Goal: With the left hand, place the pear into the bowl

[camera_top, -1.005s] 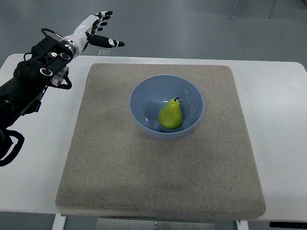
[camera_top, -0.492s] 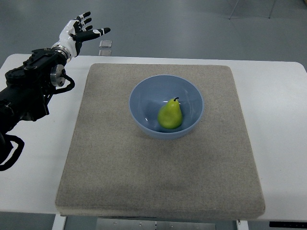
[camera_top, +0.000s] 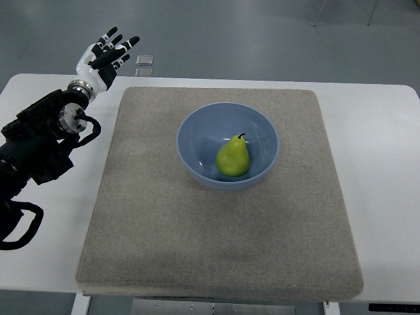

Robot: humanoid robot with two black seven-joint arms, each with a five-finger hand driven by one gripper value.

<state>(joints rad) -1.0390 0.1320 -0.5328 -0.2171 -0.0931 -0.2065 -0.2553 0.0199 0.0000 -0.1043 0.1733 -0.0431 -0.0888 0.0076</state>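
Over the worktop's (camera_top: pixel 39 262) far-left corner, left hand (camera_top: pixel 102 58) raised, fingers splayed, holding nothing; pear (camera_top: pixel 233 157) sits upright in bowl (camera_top: pixel 197 134) on mat (camera_top: pixel 151 230)

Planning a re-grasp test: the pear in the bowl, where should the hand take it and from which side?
Grip the pear around its wide lower body, coming straight down from above. It stands roughly upright in the blue bowl, stem up, and the bowl's wall blocks any sideways approach. Fingers should close below the narrowing neck, where it is fattest. The left hand is open, off past the mat's far left corner.
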